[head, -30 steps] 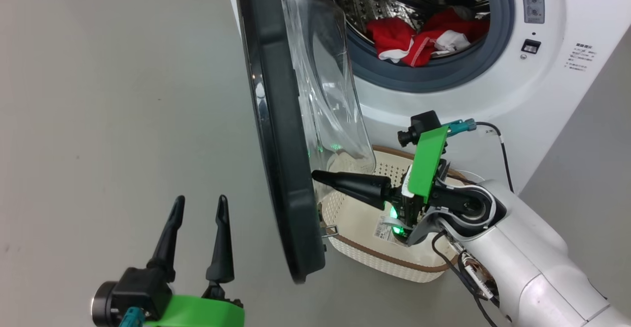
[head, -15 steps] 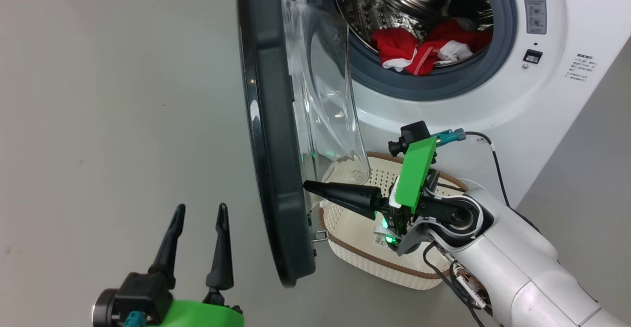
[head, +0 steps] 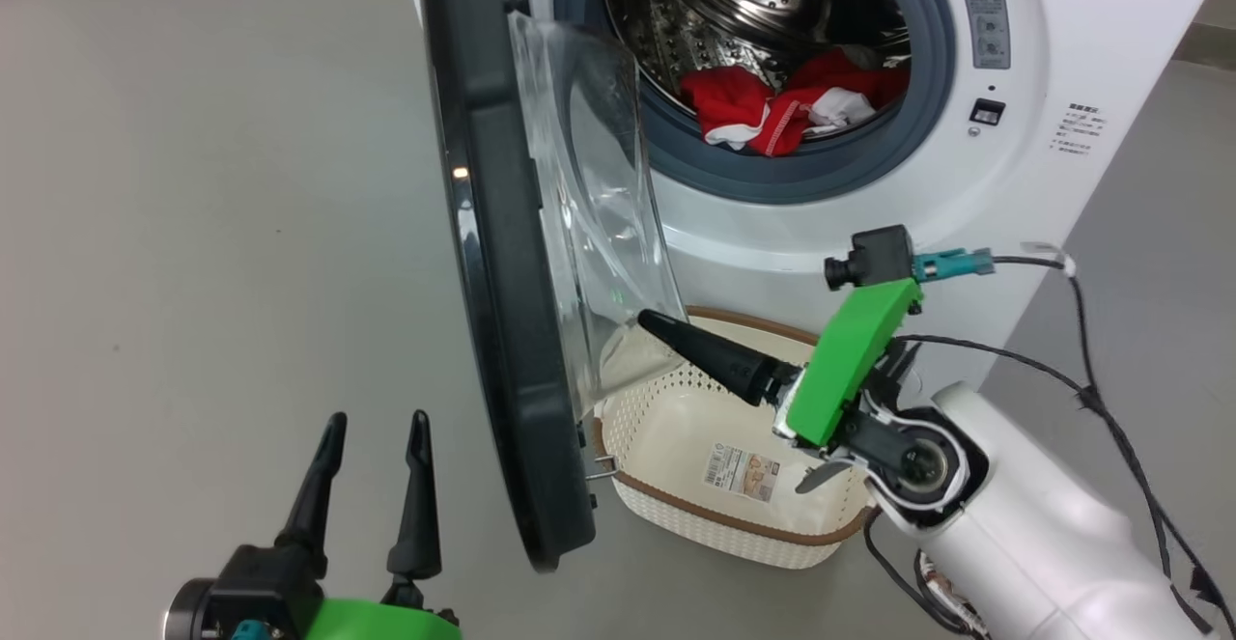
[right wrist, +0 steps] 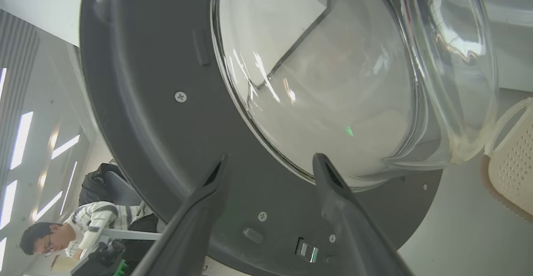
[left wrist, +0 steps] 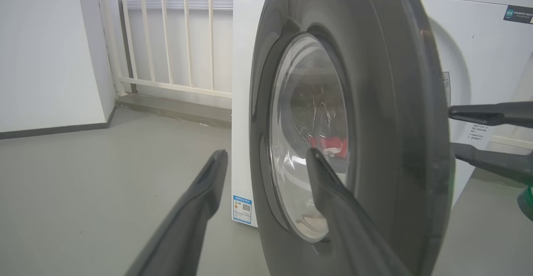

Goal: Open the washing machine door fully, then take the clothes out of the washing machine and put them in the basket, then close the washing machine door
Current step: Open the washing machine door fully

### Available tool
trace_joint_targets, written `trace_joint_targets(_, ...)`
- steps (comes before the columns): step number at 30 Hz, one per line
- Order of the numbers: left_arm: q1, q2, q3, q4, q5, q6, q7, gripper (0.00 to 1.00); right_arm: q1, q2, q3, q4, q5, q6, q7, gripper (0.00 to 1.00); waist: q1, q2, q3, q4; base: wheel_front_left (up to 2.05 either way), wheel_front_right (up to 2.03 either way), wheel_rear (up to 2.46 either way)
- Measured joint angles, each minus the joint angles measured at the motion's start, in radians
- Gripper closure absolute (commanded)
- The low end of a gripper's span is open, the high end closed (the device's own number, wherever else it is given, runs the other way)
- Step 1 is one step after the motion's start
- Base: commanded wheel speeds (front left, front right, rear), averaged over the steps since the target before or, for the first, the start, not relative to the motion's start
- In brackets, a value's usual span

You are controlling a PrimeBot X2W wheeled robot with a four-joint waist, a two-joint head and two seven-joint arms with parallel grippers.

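The door (head: 502, 312) is wide open. Your left gripper (head: 377, 420) and right gripper (right wrist: 270, 159) have fingers apart, holding nothing. Next, I think, draw the right gripper back to go for the clothes.

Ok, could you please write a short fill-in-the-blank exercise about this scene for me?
1. The clothes inside the washing machine are mostly ____ in colour.
2. The washing machine door stands ____, not shut.
3. The basket on the floor holds ____ clothes yet.
Missing words: red; open; no.
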Motion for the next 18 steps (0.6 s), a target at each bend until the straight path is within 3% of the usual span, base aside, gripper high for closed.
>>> trace_joint_targets(7,0.000,0.002,0.009,-0.002,0.008,-0.001,0.000,0.00,0.047,-0.033,0.055,-0.067,-0.227,0.000,-0.272,0.00,0.0000,0.0000,-0.004,-0.021,0.00,0.00,0.00)
trace_joint_targets(13,0.014,0.002,0.008,-0.013,0.022,-0.001,0.000,0.00,0.056,-0.071,0.110,0.016,-0.449,0.000,-0.538,0.00,0.0000,0.0000,-0.013,-0.026,0.00,0.00,0.00)
trace_joint_targets(18,0.027,0.004,0.010,-0.021,0.024,0.000,0.000,0.00,0.076,-0.057,0.099,0.097,-0.618,0.000,-0.625,0.00,0.0000,0.0000,-0.018,-0.026,0.00,0.00,0.00)
